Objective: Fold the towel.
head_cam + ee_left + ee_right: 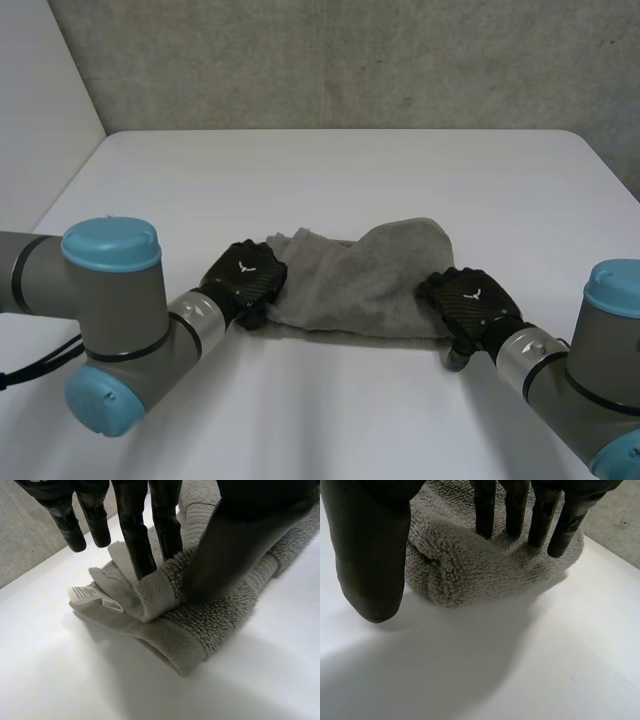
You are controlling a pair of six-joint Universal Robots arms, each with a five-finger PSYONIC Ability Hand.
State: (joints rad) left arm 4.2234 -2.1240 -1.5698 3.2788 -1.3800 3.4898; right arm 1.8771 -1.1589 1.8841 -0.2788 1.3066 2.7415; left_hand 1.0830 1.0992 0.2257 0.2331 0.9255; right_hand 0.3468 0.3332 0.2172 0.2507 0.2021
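— Looking from the near side first, what room is there?

— Bare white table [330, 420] lies open on the near side of both thumbs, right across to either side.

— And the towel's edges?

— The grey towel [350, 285] lies bunched in the middle of the table, reaching from one hand to the other. Its near edge runs fairly straight from thumb to thumb. The end at the left hand [245, 280] is folded into several layers. A white label [87, 595] sticks out of those layers, below the outer fingertips. The end at the right hand [470, 300] is rounded and humps up off the table.

— How does the left hand hold it?

— Its fingers [137, 540] are straight, and two of them come down on the folded corner. The thumb [235, 550] presses in from the other side, so a ridge of the pile is pinched between thumb and fingers. The other fingers hang above the table just off the corner.

— The right one?

— Spread wide. Its fingers [485, 505] are straight, with the tips resting on top of the hump. The thumb [370, 555] stands beside the towel's edge with its tip over bare table. I cannot tell whether it touches the cloth.

— Beyond the fingers?

— Past the towel's far edge, more bare table runs back to a grey wall [350, 60].
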